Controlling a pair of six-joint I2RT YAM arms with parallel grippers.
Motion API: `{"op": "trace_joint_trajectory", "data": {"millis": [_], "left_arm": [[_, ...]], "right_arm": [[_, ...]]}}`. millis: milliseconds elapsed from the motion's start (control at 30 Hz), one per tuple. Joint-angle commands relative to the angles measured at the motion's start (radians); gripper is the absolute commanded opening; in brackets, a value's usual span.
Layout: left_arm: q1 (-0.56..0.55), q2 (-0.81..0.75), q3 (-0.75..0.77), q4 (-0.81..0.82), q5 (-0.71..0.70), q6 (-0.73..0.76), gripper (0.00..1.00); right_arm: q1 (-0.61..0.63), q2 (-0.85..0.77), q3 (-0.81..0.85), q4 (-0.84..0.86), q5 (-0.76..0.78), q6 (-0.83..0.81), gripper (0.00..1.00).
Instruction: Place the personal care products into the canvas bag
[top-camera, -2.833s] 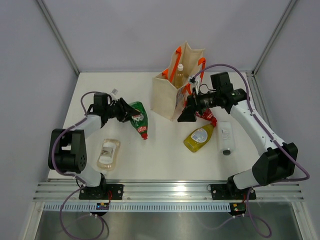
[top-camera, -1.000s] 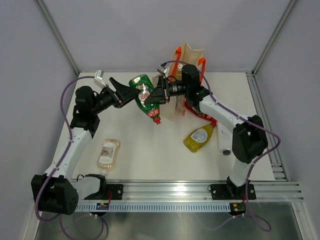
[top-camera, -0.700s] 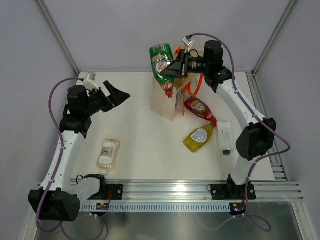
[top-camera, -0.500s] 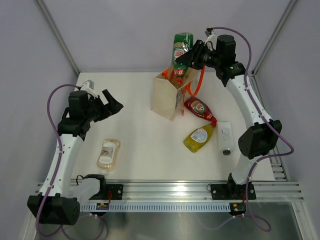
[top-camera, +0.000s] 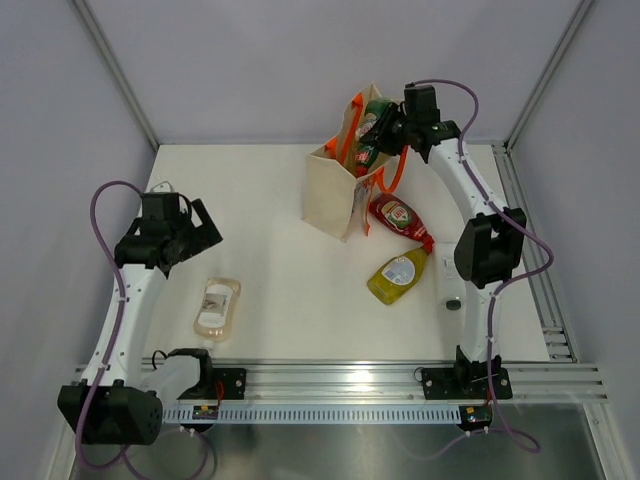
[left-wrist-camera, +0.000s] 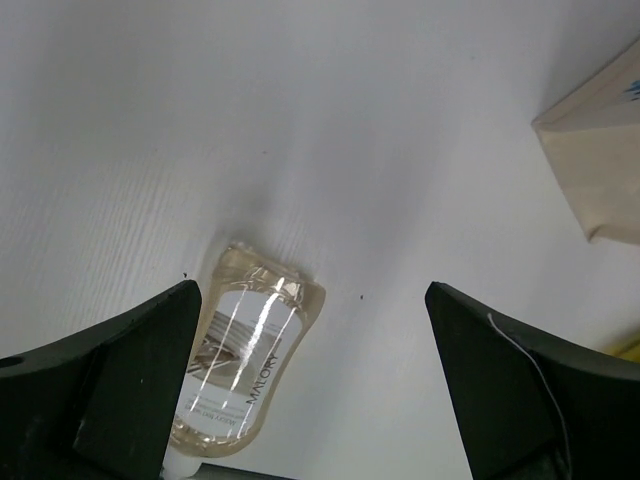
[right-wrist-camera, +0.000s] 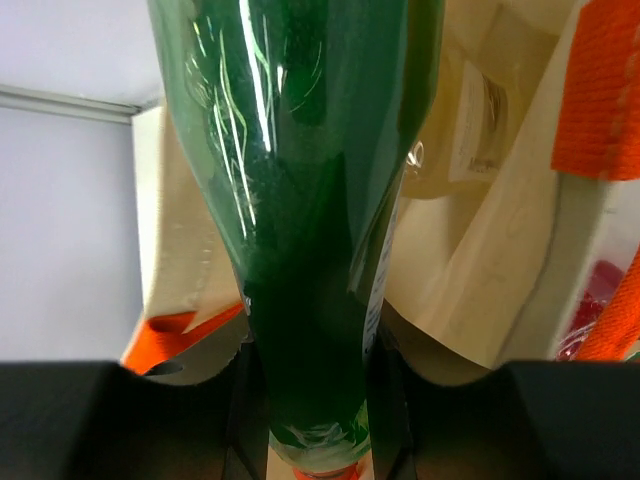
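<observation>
The beige canvas bag (top-camera: 335, 195) with orange handles (top-camera: 352, 125) stands at the back middle. My right gripper (top-camera: 388, 126) is shut on the green bottle (top-camera: 369, 138) at the bag's mouth. In the right wrist view the fingers (right-wrist-camera: 250, 420) clamp the green bottle (right-wrist-camera: 310, 200) near its red cap, the cap pointing down into the bag (right-wrist-camera: 490, 270). A red bottle (top-camera: 398, 217), a yellow bottle (top-camera: 398, 276) and a white bottle (top-camera: 452, 272) lie right of the bag. My left gripper (top-camera: 196, 236) hangs open above a clear-amber bottle (top-camera: 216, 307), which lies between its fingers (left-wrist-camera: 130, 370) in the wrist view.
A labelled pale shape (right-wrist-camera: 468, 120) sits inside the bag behind the green bottle. The bag's corner (left-wrist-camera: 598, 150) shows at the right of the left wrist view. The right arm's elbow (top-camera: 490, 245) stands over the white bottle. Grey walls close in the table (top-camera: 300, 290).
My right gripper brought the green bottle from the left gripper, up over the bag and down to its mouth. My left arm pulled back left, open, to above the amber bottle.
</observation>
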Motion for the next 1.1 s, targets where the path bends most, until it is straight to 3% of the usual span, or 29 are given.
{"op": "trace_joint_trajectory", "data": {"millis": [0,33,133,333,533,633,667,767,933,1067], "left_arm": [[0.005,0.046,0.033,-0.078,-0.118,-0.054,0.99],[0.005,0.078,0.039,-0.12,-0.137,-0.071,0.99],[0.005,0.115,0.042,-0.18,-0.152,-0.124,0.99],[0.005,0.196,0.052,-0.263,-0.166,-0.197,0.99],[-0.006,0.26,0.082,-0.302,-0.167,-0.151,0.99],[-0.029,0.308,0.089,-0.34,-0.212,-0.152,0.99],[-0.035,0.325,0.091,-0.349,-0.218,-0.149,0.99],[-0.065,0.378,0.07,-0.353,-0.214,-0.132,0.99],[-0.164,0.449,0.063,-0.339,-0.129,-0.102,0.99],[-0.171,0.489,0.016,-0.302,-0.053,-0.048,0.99]], "right_arm": [[0.031,-0.047,0.068,0.108,-0.02,-0.032,0.2],[0.036,-0.057,0.045,0.108,-0.027,-0.037,0.33],[0.037,-0.077,0.008,0.122,-0.044,-0.066,0.52],[0.037,-0.108,0.031,0.131,-0.03,-0.14,0.82],[0.037,-0.14,0.037,0.138,-0.068,-0.203,0.86],[0.025,-0.174,0.024,0.155,-0.235,-0.33,0.96],[0.02,-0.183,0.016,0.161,-0.413,-0.414,0.99],[-0.001,-0.228,-0.025,0.165,-0.652,-0.564,1.0],[-0.001,-0.355,-0.174,0.106,-0.729,-0.719,1.0],[-0.001,-0.43,-0.269,0.034,-0.795,-0.798,1.0]]}}
